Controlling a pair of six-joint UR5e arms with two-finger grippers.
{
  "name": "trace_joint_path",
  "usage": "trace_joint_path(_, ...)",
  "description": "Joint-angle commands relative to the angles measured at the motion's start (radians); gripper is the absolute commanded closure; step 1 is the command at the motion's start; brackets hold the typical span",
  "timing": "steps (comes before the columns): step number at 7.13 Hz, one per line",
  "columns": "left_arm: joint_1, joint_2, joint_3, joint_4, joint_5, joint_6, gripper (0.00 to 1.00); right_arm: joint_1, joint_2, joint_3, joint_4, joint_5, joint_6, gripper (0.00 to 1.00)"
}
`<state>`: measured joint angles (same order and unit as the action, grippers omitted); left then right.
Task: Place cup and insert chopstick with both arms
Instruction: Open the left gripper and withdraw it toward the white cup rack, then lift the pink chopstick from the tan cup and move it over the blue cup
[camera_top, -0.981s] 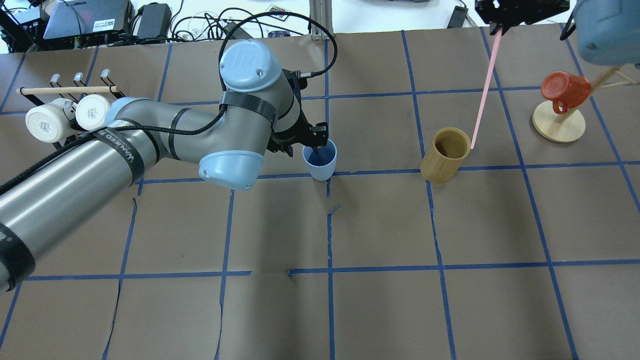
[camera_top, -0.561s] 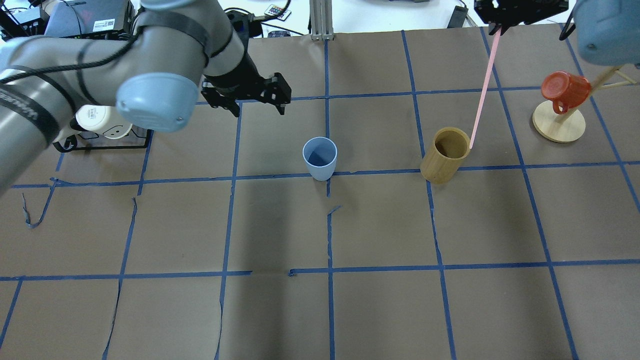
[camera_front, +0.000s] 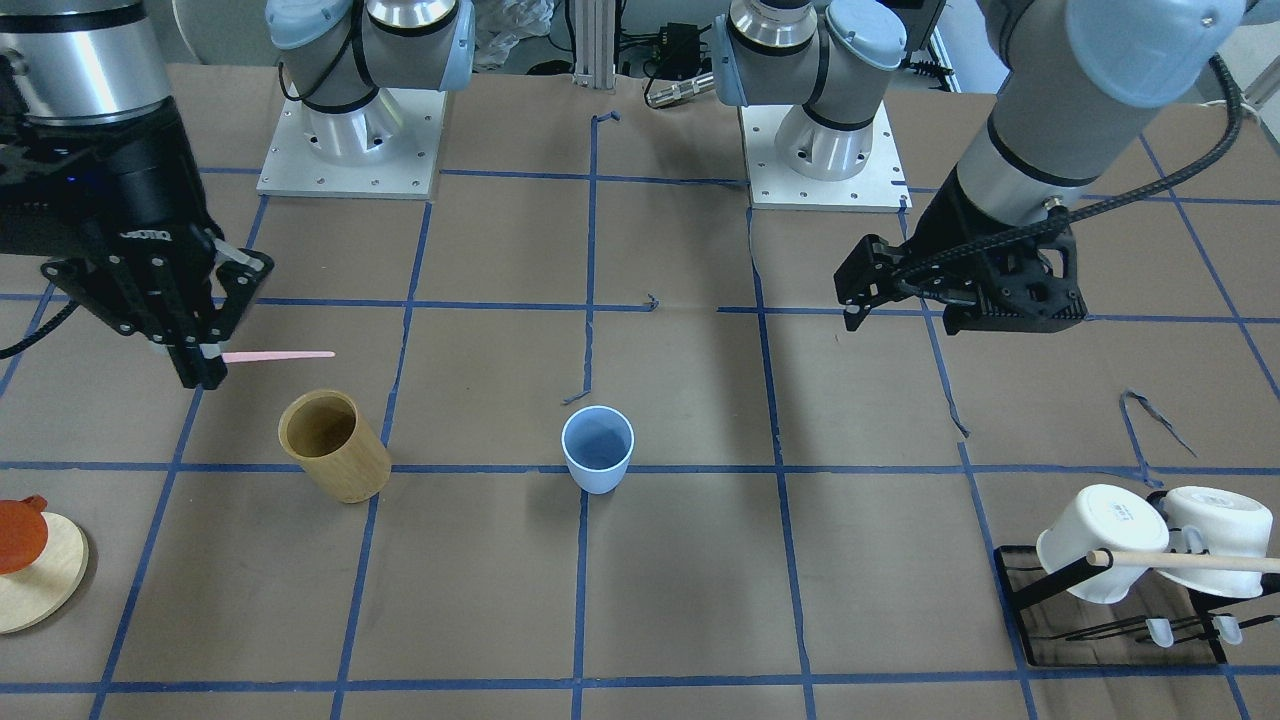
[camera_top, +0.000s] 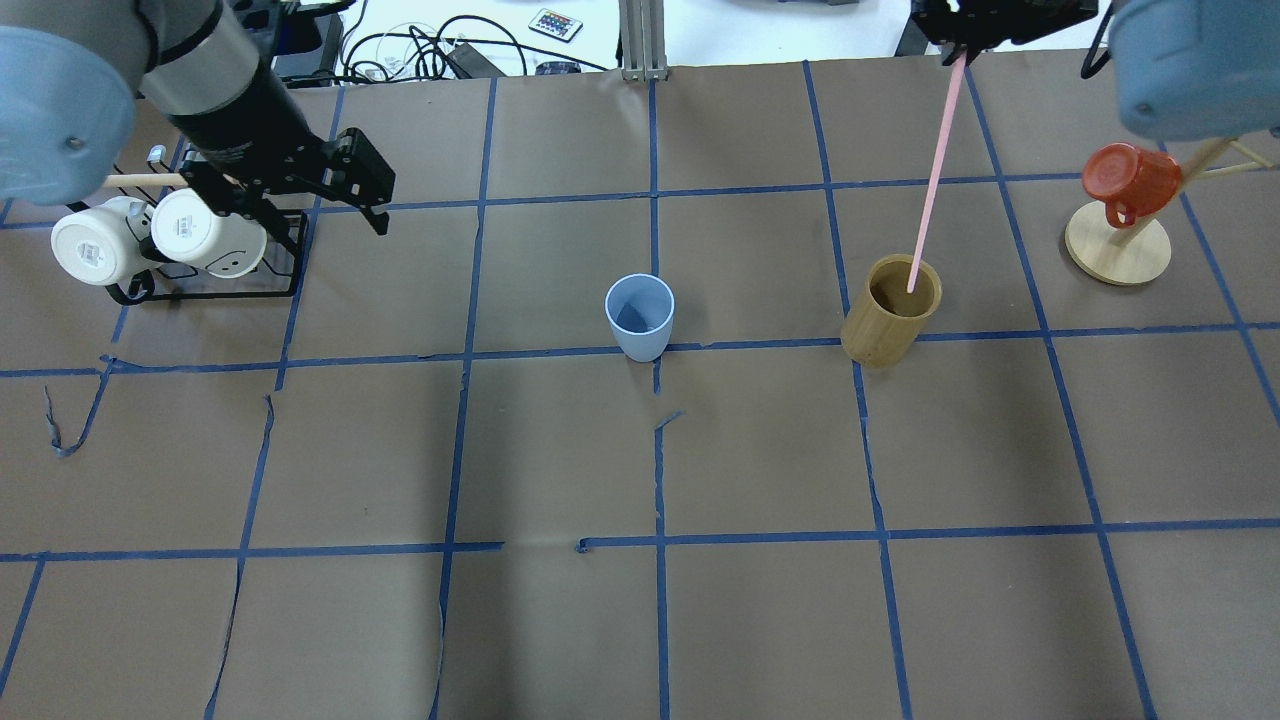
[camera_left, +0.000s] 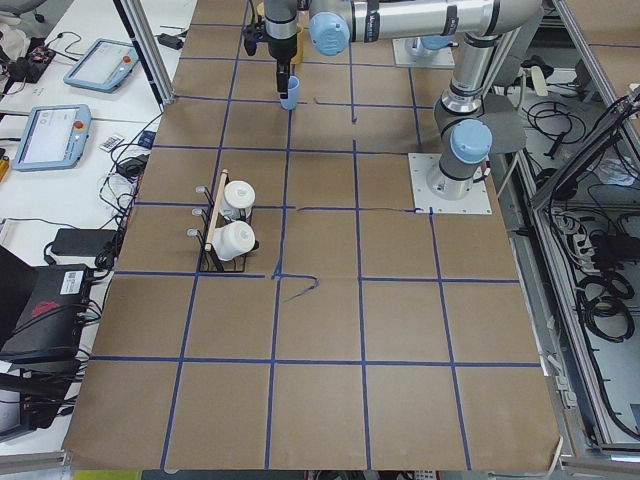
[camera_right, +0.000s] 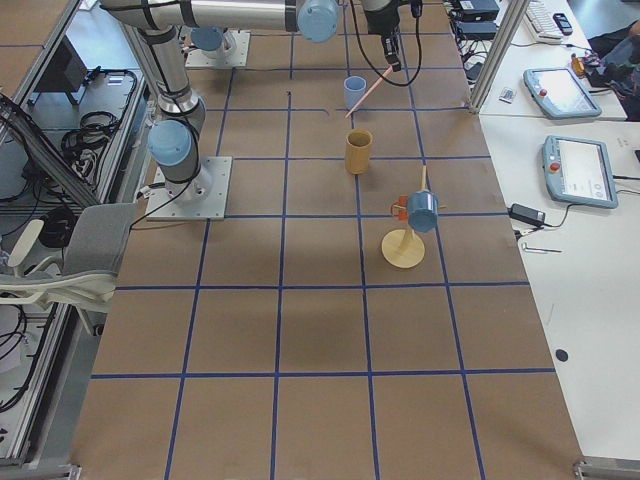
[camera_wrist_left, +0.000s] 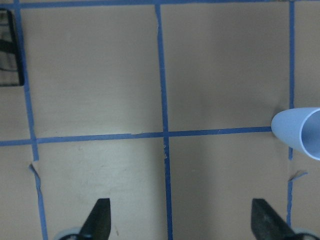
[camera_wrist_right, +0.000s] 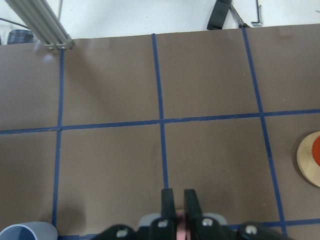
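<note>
Here, smooth tapered cup (camera_top: 639, 316); thin straight chopstick (camera_top: 935, 175) — pink.

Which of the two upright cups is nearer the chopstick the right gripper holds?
The tan bamboo cup, not the light-blue cup. In the overhead view the chopstick, held by the right gripper, ends over its mouth; the blue one stands apart.

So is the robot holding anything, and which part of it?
Yes. The right gripper pinches the pink chopstick by its top end. The left gripper is open and holds nothing.
</note>
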<state>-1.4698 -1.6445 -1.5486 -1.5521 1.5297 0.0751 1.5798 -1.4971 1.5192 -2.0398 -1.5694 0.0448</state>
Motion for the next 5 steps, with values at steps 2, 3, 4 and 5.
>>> trace_joint_path(2,0.008,0.035,-0.005,0.023,0.012,-0.012,0.00,0.205,0.011,0.001,-0.127,-0.014,0.084,1.00)
trace_joint_path(3,0.008,0.035,-0.010,0.027,0.006,-0.011,0.00,0.250,0.011,0.001,-0.185,-0.021,0.104,1.00)
trace_joint_path(4,-0.007,0.032,-0.004,0.029,0.003,-0.018,0.00,0.290,0.018,0.012,-0.248,-0.020,0.137,1.00)
trace_joint_path(5,-0.054,0.035,-0.002,0.029,0.015,-0.065,0.00,0.331,0.041,0.025,-0.291,-0.035,0.174,1.00)
